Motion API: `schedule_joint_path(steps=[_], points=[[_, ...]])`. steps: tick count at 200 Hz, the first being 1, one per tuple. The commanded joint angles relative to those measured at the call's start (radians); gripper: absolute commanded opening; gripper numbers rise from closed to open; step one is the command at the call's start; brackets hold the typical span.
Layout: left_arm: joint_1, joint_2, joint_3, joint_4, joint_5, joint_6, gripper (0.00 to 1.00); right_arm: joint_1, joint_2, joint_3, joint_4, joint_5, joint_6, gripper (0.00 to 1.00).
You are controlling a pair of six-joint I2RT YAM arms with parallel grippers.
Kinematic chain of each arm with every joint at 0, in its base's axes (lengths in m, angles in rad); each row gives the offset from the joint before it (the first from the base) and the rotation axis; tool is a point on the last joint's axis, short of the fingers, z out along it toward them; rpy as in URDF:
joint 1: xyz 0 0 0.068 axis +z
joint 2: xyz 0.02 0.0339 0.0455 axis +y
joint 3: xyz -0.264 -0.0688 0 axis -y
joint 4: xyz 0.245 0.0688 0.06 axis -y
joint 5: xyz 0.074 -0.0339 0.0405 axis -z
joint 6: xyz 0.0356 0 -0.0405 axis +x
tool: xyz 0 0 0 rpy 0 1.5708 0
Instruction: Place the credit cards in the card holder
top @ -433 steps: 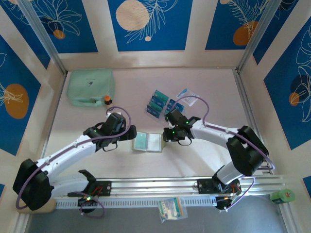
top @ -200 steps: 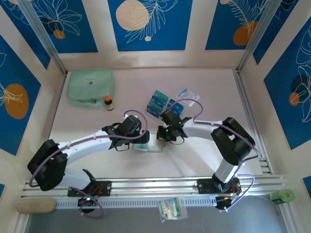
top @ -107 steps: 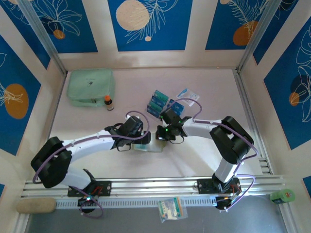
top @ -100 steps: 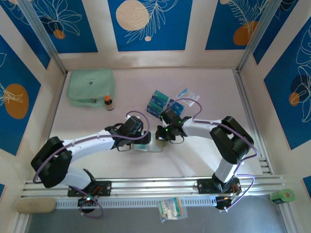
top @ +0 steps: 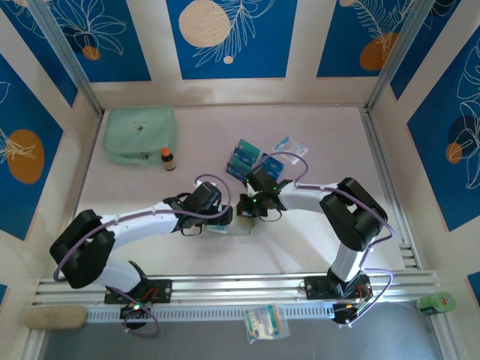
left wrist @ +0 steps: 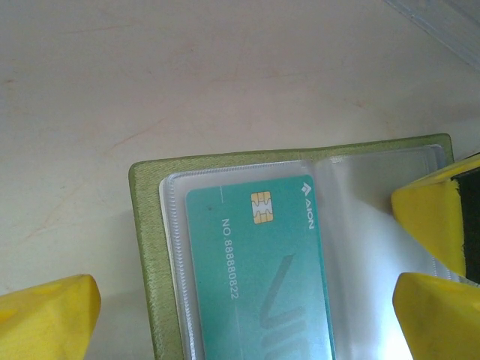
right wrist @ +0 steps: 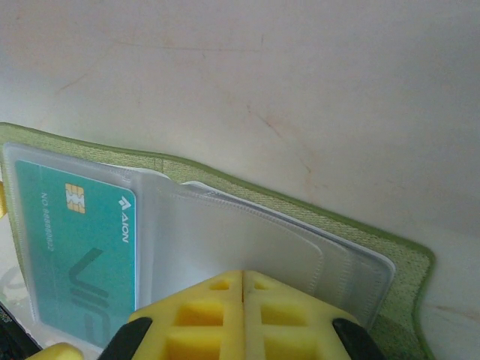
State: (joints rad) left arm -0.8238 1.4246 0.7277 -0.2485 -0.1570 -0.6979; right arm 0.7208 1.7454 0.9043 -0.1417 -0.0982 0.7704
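Left gripper (left wrist: 240, 319): yellow fingers spread wide, one left of the open card holder (left wrist: 142, 240), the other over its right page, nothing between them but the holder's left page. Right gripper (right wrist: 242, 279): fingers shut flat against each other, most likely pinching the thin clear pocket of the right page; contact cannot be confirmed. From above, both grippers meet over the holder (top: 234, 228) at the near centre of the table (top: 135, 187), left gripper (top: 214, 216) on its left side, right gripper (top: 244, 209) on its far right edge. Holder lies open and flat, olive cover down, clear pockets up. One teal card (left wrist: 255, 277) sits fully inside the left pocket, chip end toward the far side; the same card (right wrist: 75, 255) reads clearly from the right wrist. Right pocket looks empty. Remaining credit cards (top: 244, 159) are stacked just beyond the right gripper, apart from the holder. A white-and-blue packet (top: 289, 145) is to their right; a mint pouch (top: 140, 133) and a small bottle (top: 166, 157) are far left. Judgement: one card done, several left; the next fetch likely falls to the right arm.
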Motion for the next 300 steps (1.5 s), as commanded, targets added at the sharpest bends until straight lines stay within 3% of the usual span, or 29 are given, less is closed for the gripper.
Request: schedule_joint_path(steps=[1, 74, 194, 300], points=[[-0.014, 0.005, -0.017, 0.012, 0.005, 0.011, 1.0, 0.006, 0.0, 0.025, -0.017, -0.02, 0.0, 0.0], [-0.014, 0.004, -0.016, 0.018, 0.005, 0.014, 1.0, -0.032, -0.09, 0.01, -0.057, 0.009, -0.028, 0.0], [-0.015, 0.009, -0.016, 0.03, 0.008, 0.02, 1.0, 0.011, 0.048, 0.022, -0.001, -0.034, 0.001, 0.0], [-0.017, 0.039, -0.062, 0.071, 0.005, 0.021, 1.0, 0.02, 0.041, 0.036, 0.016, -0.049, 0.033, 0.0]])
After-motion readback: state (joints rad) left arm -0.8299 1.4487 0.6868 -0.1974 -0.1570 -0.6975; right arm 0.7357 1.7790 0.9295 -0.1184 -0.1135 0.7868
